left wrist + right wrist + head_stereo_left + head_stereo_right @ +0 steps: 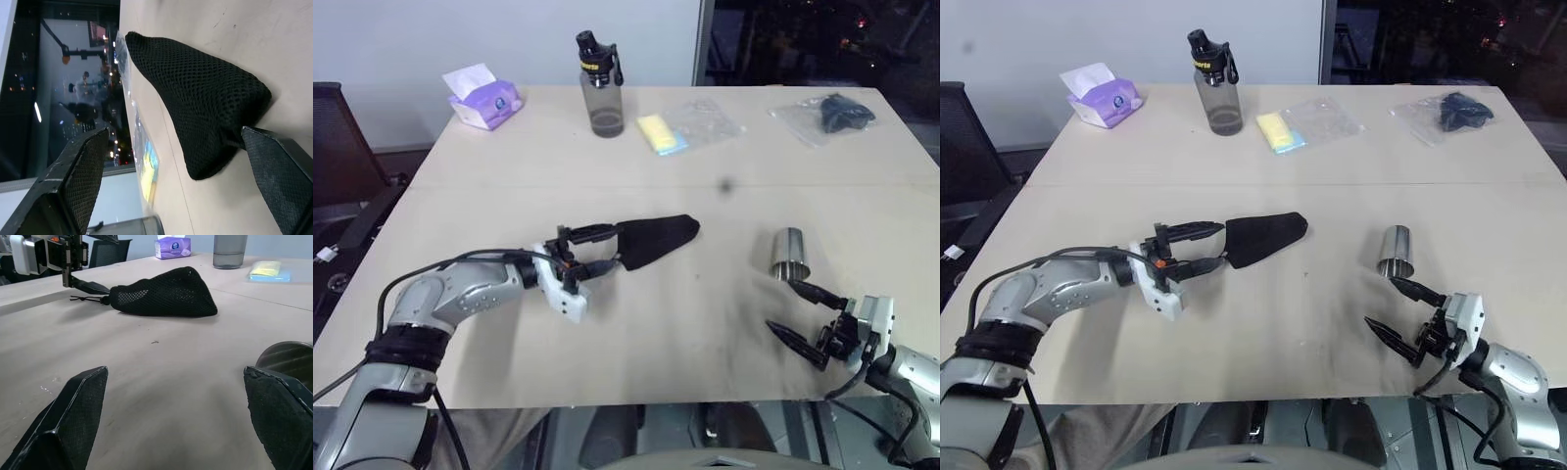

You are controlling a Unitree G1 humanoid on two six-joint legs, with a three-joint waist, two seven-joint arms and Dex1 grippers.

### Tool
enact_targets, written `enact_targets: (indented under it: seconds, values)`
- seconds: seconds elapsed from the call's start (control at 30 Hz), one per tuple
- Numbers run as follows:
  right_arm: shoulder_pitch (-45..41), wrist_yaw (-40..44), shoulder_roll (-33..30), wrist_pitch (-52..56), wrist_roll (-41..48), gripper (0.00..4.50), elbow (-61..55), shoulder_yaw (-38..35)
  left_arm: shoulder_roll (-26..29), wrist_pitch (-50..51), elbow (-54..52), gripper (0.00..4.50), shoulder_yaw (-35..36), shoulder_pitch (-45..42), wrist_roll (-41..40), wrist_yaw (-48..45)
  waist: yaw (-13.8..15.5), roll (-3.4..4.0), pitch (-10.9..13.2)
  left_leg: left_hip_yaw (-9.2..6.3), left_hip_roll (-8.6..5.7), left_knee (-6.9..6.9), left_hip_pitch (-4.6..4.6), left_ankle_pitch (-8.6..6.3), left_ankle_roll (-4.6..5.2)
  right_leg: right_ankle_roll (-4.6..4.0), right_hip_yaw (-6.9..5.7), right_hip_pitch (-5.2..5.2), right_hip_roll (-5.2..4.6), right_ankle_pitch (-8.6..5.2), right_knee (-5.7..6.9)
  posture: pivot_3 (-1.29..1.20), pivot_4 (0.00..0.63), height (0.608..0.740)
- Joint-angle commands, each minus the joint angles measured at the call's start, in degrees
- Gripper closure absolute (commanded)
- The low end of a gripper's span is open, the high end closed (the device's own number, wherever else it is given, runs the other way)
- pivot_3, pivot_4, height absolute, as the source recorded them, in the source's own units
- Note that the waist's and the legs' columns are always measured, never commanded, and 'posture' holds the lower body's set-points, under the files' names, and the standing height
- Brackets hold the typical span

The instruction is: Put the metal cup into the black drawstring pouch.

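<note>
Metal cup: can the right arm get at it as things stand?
Probably yes. The metal cup lies on its side just ahead of the open right tool, with bare table between them and nothing in the way.

Silver-grey metal arm shells end in white wrist blocks, each carrying a pincer of two tapered black fingers: left pincer point(595, 248), right pincer point(806, 318). Black cables loop along both forearms; an orange spot marks the left wrist.
</note>
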Motion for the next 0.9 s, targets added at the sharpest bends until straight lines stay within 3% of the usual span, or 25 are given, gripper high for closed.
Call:
enact_targets:
  seconds: [0.03,0.3,0.4,0.67,0.8,0.9]
  values:
    - [-0.22,-0.58,-1.13,0.14,1.34,0.00,-1.40,-2.48,-0.44,-1.96,1.45,0.03,-1.64,-2.17,1.78,3.93,0.00,0.00,0.00,0.00,0.00,0.00,0.00,0.00,0.00,0.00,0.00,0.00,0.00,0.00,0.00,0.00,0.150,0.740]
    - [0.57,-1.71,-0.50,0.33,1.34,0.00,-2.11,-2.44,-1.03,-3.02,1.81,0.03,-4.55,-4.16,6.78,10.27,0.01,-0.01,0.00,0.02,0.01,0.01,0.01,0.00,0.00,0.00,0.00,0.00,0.00,0.01,0.01,0.00,0.150,0.740]
    - [0.75,-2.16,-0.14,0.34,1.27,0.00,-2.44,-2.14,-0.99,-3.21,2.19,0.77,-5.63,-4.67,8.20,11.82,0.01,0.00,0.00,0.02,0.01,0.00,0.01,0.00,0.00,0.01,0.00,0.00,0.00,0.01,0.01,0.00,0.150,0.740]
    - [0.00,-3.40,-0.06,0.07,0.98,0.00,-2.58,-2.56,-1.20,-1.91,7.39,4.49,-8.66,-6.91,8.42,12.79,-0.01,-0.01,0.00,0.03,0.01,0.01,0.01,0.00,0.00,0.01,0.01,0.00,0.00,0.01,0.03,0.00,0.150,0.740]
    - [-0.75,-4.44,0.22,0.38,0.57,0.00,-4.08,-1.55,-3.01,-1.50,14.31,4.49,-9.86,-9.11,-1.92,6.07,-0.02,-0.01,-0.01,0.03,0.00,0.04,0.01,0.00,0.00,0.01,0.00,0.00,0.01,0.01,0.05,0.00,0.150,0.740]
    - [-2.21,-5.73,0.18,0.20,-1.69,0.00,-6.00,0.34,-6.39,4.19,15.92,4.49,-9.28,-8.33,-21.11,-5.99,-0.03,0.00,-0.01,0.04,0.00,0.05,0.01,0.00,0.00,0.02,0.01,0.00,0.00,0.01,0.05,0.00,0.150,0.740]
